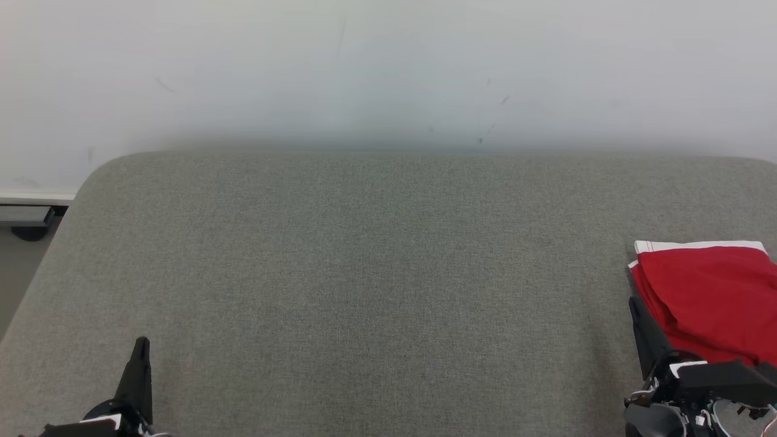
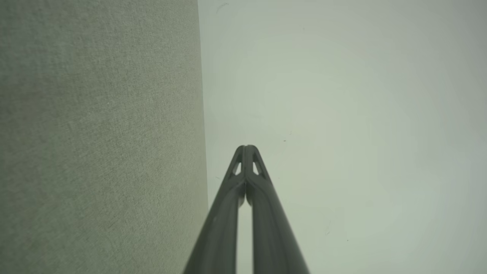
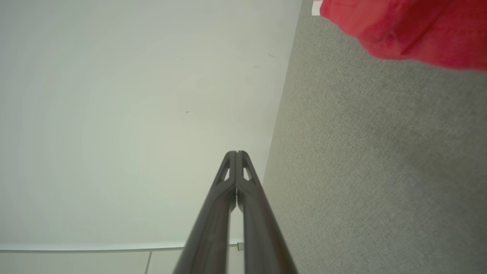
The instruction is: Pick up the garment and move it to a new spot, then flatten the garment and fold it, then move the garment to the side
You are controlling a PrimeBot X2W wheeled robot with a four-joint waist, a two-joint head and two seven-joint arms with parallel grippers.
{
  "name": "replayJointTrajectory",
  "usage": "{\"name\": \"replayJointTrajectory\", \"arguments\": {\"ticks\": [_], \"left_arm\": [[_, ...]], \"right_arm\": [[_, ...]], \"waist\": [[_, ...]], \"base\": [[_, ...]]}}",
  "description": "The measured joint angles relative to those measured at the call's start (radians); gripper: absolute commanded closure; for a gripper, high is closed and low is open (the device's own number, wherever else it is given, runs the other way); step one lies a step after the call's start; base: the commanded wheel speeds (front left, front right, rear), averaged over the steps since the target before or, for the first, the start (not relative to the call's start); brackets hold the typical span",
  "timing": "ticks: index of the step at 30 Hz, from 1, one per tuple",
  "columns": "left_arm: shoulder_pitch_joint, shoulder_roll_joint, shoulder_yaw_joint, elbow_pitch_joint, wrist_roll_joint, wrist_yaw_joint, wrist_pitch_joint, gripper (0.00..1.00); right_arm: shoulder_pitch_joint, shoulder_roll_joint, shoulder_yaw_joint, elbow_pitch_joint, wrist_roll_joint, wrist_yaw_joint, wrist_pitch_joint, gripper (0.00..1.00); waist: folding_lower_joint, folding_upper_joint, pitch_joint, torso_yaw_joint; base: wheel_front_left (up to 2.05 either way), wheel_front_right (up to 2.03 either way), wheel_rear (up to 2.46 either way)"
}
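Observation:
The garment [image 1: 707, 297] is red with a white edge band and lies folded at the right edge of the grey table [image 1: 376, 273]. In the right wrist view the garment [image 3: 414, 30] fills the top right corner. My right gripper [image 1: 634, 303] is shut and empty, its tips just left of the garment's near left corner. Seen from the right wrist, its fingers [image 3: 236, 154] press together and point at the wall. My left gripper [image 1: 142, 343] is shut at the lower left, holding nothing. From the left wrist, that gripper [image 2: 246, 147] has its tips closed together.
A pale wall [image 1: 388, 73] rises behind the table's far edge. Off the table's rounded left corner there is a grey ledge [image 1: 27, 213] with a dark foot beneath it. A floor strip with tile lines [image 3: 95, 262] shows in the right wrist view.

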Motion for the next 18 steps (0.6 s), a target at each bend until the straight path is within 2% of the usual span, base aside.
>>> {"name": "replayJointTrajectory", "arguments": {"ticks": [18], "left_arm": [[0.0, 0.0, 0.0, 0.0, 0.0, 0.0, 0.0, 1.0]], "right_arm": [[0.0, 0.0, 0.0, 0.0, 0.0, 0.0, 0.0, 1.0]], "waist": [[0.0, 0.0, 0.0, 0.0]], "base": [[0.0, 0.0, 0.0]]}}
